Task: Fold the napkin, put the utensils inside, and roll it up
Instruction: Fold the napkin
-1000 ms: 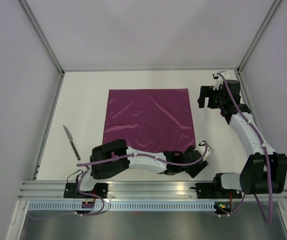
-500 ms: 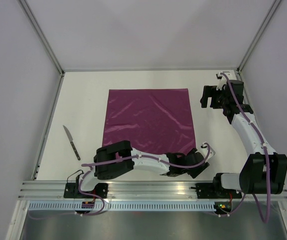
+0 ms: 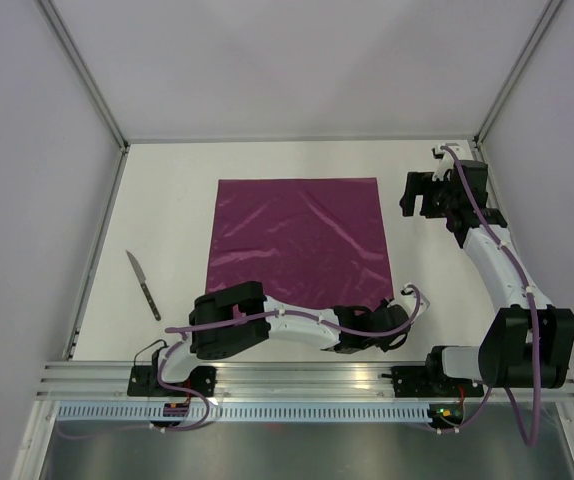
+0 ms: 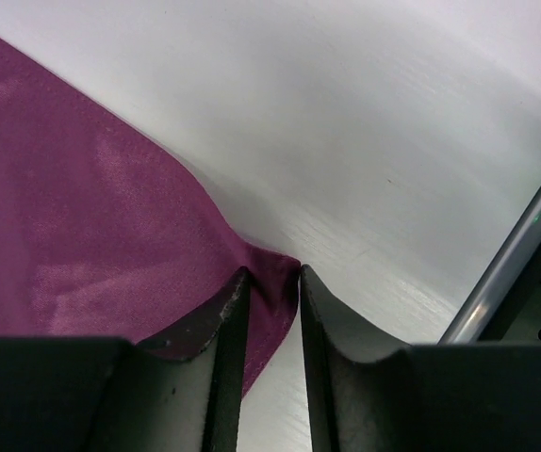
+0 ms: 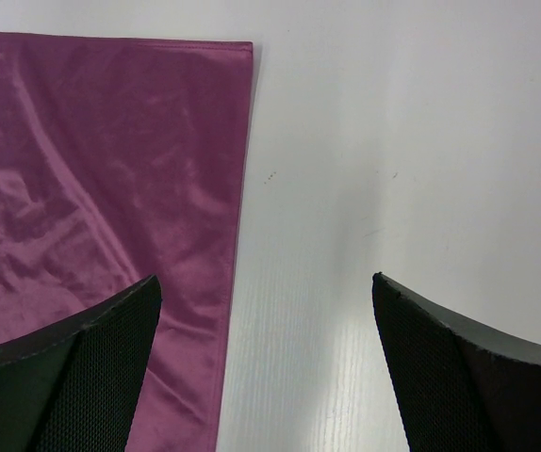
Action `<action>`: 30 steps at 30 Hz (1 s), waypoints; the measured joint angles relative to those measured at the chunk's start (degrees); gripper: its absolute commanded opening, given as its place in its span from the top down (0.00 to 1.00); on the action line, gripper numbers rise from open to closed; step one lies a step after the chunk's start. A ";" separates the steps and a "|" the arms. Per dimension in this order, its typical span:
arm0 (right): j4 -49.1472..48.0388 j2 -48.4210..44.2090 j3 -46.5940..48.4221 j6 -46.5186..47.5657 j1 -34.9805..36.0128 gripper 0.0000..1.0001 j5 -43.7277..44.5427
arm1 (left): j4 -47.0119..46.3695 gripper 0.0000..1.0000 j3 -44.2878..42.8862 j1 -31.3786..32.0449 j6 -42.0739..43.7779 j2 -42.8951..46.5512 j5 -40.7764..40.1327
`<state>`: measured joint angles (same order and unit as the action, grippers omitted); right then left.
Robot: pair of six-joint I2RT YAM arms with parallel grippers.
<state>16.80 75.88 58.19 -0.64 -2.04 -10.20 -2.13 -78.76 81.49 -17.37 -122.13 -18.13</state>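
As left claw (image 4: 270, 278) nips napkin (image 3: 297, 235) corner, right claw (image 3: 410, 195) hangs wide

While the magenta napkin lies spread flat in the middle of the white table (image 3: 167, 190), the left arm reaches low along the near edge to the napkin's near right corner. In the left wrist view, the two dark fingers (image 4: 225, 315) stand close together with the tip of that corner caught between them. The left claw is clenched on the napkin, and the fabric gathers into a small ridge that runs up into the grip. The rest of the napkin slopes away to the left in soft, shiny creases. A metal rail (image 4: 506, 273) runs near that claw on its right.

The right claw is released, its jaws spread far apart and grasping nothing. It hovers beside the napkin's right edge, near the far right corner. In the right wrist view, one fingertip hangs over the napkin's right margin and the other over bare table, with the far right corner lying square and flat beyond them.

The knife (image 3: 143, 285), silvery with a dark handle, lies on the table well to the left of the napkin. Its pointed tip faces the far side, and both claws are well apart from it.
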 measured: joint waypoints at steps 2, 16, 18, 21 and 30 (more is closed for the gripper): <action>0.02 0.00 0.00 0.00 -0.07 0.03 -0.04 | 0.00 0.74 0.00 0.00 0.02 0.00 -0.17; 0.37 0.00 0.00 0.00 -0.26 0.03 -0.44 | 0.02 0.98 0.00 -0.50 1.22 0.04 -1.53; 0.37 0.00 0.00 0.00 -0.33 0.03 -0.44 | 0.02 0.98 0.00 -0.90 1.22 0.26 -1.49; 0.39 0.00 0.00 0.00 -0.33 0.03 -0.46 | -0.04 0.98 0.22 -1.88 1.22 1.27 -1.31; 0.39 0.00 0.00 0.02 -0.35 0.03 -0.46 | -0.76 0.98 2.54 -6.43 1.16 7.30 2.16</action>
<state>17.19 75.88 58.19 -0.62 -2.39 -10.66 -2.90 -76.23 75.07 -16.21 -114.83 -15.97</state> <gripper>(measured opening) 0.970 0.033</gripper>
